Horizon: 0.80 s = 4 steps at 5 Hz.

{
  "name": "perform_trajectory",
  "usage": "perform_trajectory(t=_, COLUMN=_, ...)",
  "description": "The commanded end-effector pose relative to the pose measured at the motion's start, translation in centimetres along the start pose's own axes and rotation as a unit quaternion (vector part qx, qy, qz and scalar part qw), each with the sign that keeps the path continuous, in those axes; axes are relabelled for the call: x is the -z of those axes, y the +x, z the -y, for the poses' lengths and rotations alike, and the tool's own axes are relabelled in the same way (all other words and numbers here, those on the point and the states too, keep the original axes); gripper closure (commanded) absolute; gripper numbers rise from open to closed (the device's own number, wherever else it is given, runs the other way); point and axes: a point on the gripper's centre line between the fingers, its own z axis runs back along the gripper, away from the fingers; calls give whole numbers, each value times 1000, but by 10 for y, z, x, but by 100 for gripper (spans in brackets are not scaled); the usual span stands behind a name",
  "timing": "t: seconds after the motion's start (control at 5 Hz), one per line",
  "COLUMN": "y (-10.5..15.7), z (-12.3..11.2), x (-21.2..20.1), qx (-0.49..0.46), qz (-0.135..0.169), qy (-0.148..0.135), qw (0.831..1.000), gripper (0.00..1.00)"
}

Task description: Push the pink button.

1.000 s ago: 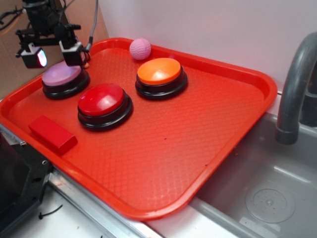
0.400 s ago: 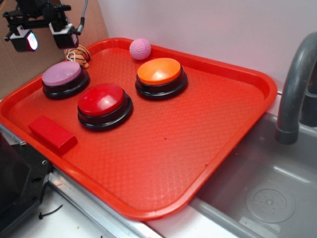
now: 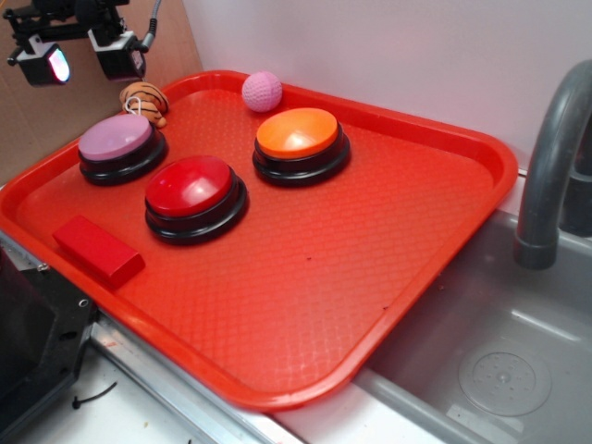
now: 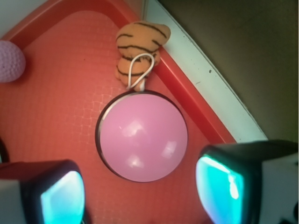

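The pink button (image 3: 116,139), a pale lilac dome on a black base, sits at the far left of the red tray (image 3: 370,268). My gripper (image 3: 81,63) hangs well above it and slightly to its left, open, with nothing between its fingers. Looking down in the wrist view, the pink button (image 4: 141,135) fills the middle of the frame, apart from the gripper (image 4: 142,191), whose two glowing pads stand wide at the bottom corners.
A red button (image 3: 191,185) and an orange button (image 3: 298,132) stand beside the pink one. A dimpled pink ball (image 3: 262,91) and a small striped tiger toy (image 3: 143,100) lie near the tray's back rim. A red block (image 3: 97,248) lies front left. A sink (image 3: 499,370) with a grey faucet (image 3: 550,157) is on the right.
The gripper has risen from just above the pink button, uncovering the tiger toy behind it. Its jaws stayed open.
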Motion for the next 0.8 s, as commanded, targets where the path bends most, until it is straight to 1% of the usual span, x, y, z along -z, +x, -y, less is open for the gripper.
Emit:
perform_trajectory(t=0.0, y=6, z=-6, x=-28, qx=2, qz=45, qy=-4, qw=999, gripper=0)
perform_trajectory(t=0.4, y=2, z=-3, x=-40, qx=7, qz=54, qy=-6, qw=998, gripper=0)
perform_trajectory(t=0.6, y=-4, z=0, x=-51, qx=21, qz=60, qy=-16, qw=998, gripper=0)
